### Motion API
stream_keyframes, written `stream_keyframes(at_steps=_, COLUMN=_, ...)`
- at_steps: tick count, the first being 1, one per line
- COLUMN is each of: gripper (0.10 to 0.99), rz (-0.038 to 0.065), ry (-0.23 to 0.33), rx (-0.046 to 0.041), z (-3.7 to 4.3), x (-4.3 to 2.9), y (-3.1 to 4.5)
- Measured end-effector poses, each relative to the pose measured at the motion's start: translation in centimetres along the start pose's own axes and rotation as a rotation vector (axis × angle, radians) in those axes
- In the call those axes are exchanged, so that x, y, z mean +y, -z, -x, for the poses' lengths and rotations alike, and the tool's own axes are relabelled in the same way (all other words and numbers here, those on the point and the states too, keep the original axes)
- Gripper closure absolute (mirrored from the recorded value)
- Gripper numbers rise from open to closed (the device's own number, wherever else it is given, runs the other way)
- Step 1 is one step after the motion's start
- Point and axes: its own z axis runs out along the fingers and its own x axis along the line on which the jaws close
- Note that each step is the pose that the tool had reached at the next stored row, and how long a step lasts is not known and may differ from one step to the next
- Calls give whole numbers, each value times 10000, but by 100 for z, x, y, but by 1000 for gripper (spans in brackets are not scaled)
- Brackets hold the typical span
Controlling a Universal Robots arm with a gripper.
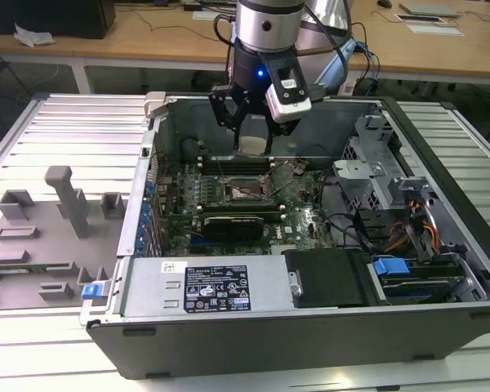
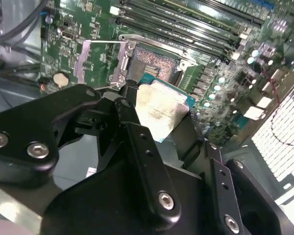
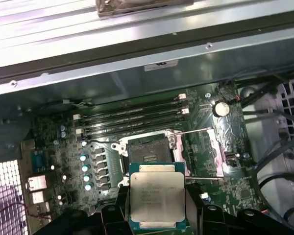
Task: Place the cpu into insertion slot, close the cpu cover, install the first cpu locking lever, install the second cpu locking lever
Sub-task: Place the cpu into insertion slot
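Looking in from the front of the open grey metal computer case [image 1: 310, 347] on the ribbed metal counter [image 1: 65, 131], the nearest thing is a silver power-supply box with a white label [image 1: 216, 287]. Behind it a green circuit board [image 1: 306, 220] lies flat on the case floor.

Near the middle of that board sits the insertion slot [image 1: 243, 193], a small square socket with a dark centre and a silver rim, lying uncovered. The cpu cover [image 3: 207, 154], a thin square silver metal frame, is swung open and rests just beside the socket, well out of the way.

Above the socket hangs the black gripper [image 1: 252, 137], clamped on two opposite edges of the cpu [image 3: 157, 200], a flat square chip with a dull silver top and a blue-green border. The chip is in the air, apart from the socket and not seated. Just beyond the socket run the long narrow black memory slots [image 3: 132, 120].

The worry, as I judge it, is the descent. In the second wrist view the chip looks tilted against the board, so a corner could land first and bend the contacts. A chip turned the wrong way or set off-centre would sit on the rim instead of dropping in, and a slip in that edge grip would drop it onto bare pins
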Motion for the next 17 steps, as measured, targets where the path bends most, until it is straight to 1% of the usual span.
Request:
stream_keyframes(at_steps=3, gripper=545, rz=10, ry=-556, rx=-45, z=0, x=-1, y=-13)
stream_keyframes(at_steps=6, gripper=545, rz=18, ry=-1002, rx=-81, z=0, x=-2, y=-23)
stream_keyframes(at_steps=9, gripper=545, rz=36, ry=-1915, rx=-155, z=1, x=-4, y=-43)
stream_keyframes(at_steps=11, gripper=545, rz=42, ry=-2259, rx=-182, z=1, x=-4, y=-51)
stream_keyframes(at_steps=13, gripper=545, rz=54, ry=-2876, rx=-232, z=1, x=-6, y=-68)
stream_keyframes(at_steps=17, gripper=545, rz=67, ry=-3557, rx=-287, z=2, x=-7, y=-87)
